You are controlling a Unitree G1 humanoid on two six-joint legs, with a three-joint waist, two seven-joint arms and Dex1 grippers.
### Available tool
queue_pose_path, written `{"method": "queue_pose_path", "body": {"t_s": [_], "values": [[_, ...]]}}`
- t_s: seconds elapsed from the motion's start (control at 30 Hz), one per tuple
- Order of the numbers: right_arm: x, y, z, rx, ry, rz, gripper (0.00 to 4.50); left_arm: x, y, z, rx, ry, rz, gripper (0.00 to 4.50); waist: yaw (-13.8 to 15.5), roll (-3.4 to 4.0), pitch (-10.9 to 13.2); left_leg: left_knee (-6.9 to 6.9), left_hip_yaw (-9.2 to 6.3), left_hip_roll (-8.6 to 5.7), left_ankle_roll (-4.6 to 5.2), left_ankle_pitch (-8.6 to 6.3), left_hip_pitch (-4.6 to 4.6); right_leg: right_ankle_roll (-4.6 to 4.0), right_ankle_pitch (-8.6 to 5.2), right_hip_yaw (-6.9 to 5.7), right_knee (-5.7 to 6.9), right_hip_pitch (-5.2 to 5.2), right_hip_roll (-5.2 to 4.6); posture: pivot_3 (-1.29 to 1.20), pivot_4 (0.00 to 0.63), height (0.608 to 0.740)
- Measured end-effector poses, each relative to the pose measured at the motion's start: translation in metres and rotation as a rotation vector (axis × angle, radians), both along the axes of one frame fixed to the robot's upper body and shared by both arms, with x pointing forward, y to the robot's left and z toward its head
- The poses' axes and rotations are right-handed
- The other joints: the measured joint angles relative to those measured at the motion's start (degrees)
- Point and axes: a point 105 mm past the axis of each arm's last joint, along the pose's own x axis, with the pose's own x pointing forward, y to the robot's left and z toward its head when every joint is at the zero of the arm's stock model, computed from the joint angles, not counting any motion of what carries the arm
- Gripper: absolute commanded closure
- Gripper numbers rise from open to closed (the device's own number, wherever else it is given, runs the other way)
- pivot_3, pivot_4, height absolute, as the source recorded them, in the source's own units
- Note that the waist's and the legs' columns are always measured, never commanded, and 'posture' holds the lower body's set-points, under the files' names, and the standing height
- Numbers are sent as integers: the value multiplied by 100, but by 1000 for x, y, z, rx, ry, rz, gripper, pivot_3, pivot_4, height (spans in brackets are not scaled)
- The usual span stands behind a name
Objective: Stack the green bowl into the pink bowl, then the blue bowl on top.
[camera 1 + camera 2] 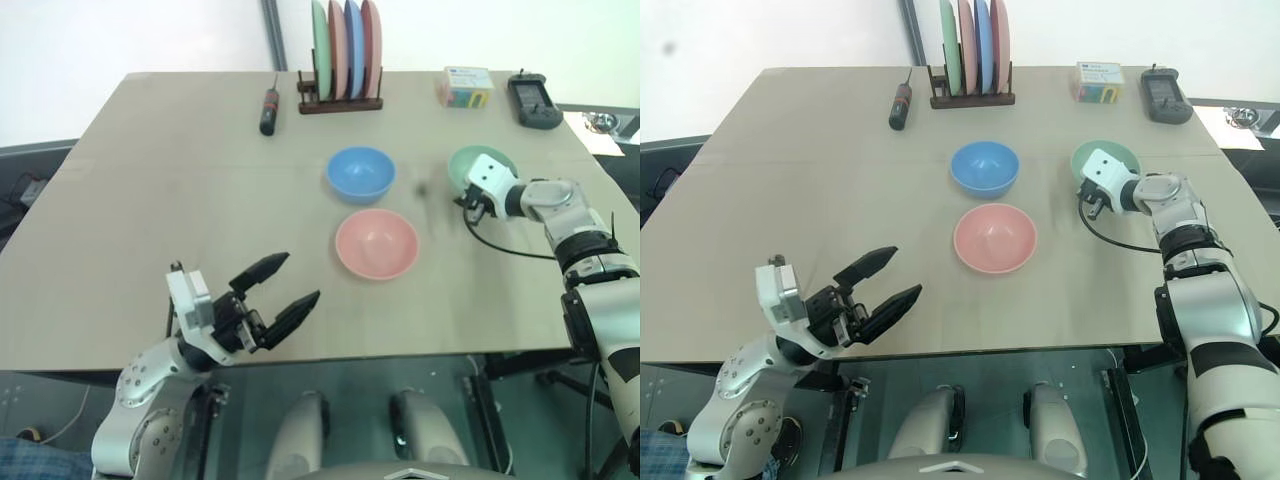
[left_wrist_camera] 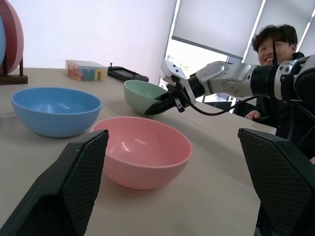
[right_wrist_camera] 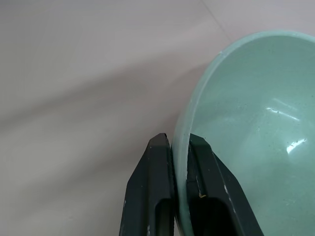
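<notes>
The green bowl (image 1: 468, 166) sits on the table at the right, and my right gripper (image 3: 178, 147) is shut on its near rim, one finger inside and one outside. Left of it stands the blue bowl (image 1: 360, 173), with the pink bowl (image 1: 376, 243) just in front of the blue one, nearer to me. Both are upright and empty. My left gripper (image 1: 282, 283) hovers open near the table's front edge on the left, apart from all three bowls, with nothing between its fingers (image 2: 74, 182).
A wooden rack (image 1: 341, 100) holding upright coloured plates stands at the back. A black and red screwdriver (image 1: 269, 110) lies left of it. A small colourful box (image 1: 465, 87) and a black device (image 1: 533, 100) sit at the back right. A person (image 2: 275, 49) is beyond the table's right side.
</notes>
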Motion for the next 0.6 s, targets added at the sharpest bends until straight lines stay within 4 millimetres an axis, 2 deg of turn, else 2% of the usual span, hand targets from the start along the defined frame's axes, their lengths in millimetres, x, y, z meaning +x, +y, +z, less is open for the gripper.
{"method": "queue_pose_path", "body": {"t_s": [0.1, 0.2, 0.3, 0.4, 0.5, 0.53, 0.6], "values": [[-2, 4, 1, -1, 11, 36, 4441, 1, 0, 1, 1, -6, -1, 0, 0, 0, 0, 0, 0, 0, 0, 0, 0, 0, 0, 0, 0, 0, 0, 0, 150, 740], [-7, 15, 9, 8, 11, 123, 4441, 1, 0, 2, 3, -12, -3, 0, -7, 3, 2, -1, 1, 0, 0, 0, 0, 1, 0, 1, 0, -1, 0, 0, 150, 740], [-18, 39, 33, 32, -39, 282, 4441, 1, 0, 1, 6, -8, -5, 0, -6, 9, 5, -4, -2, 2, 0, 0, 0, 22, 12, -1, 1, -3, 1, 0, 150, 740], [-42, 64, 54, 38, -89, 441, 4441, 2, 0, 0, 8, -10, -7, 0, 27, 11, 7, -6, -13, 3, 0, 0, -6, 22, 11, -13, -1, -3, 1, 0, 150, 740], [-77, 82, 55, 21, -85, 567, 4441, 6, 3, 1, 12, -35, 3, 0, 88, 11, 7, -5, -21, 2, 0, 0, -11, 22, 10, -23, -6, -2, 0, 0, 150, 740], [-95, 92, 53, 25, -68, 622, 4441, 8, 4, 1, 13, -40, 7, 0, 91, 12, 7, -5, -19, 2, 0, 0, -11, 22, 10, -21, -6, -3, -1, 0, 150, 740], [-117, 108, 54, 31, -53, 690, 4441, 12, 5, 2, 13, -46, 11, 0, 83, 13, 8, -2, -17, 2, 0, 0, -10, 13, 5, -19, -5, -3, 0, 0, 150, 740]]}}
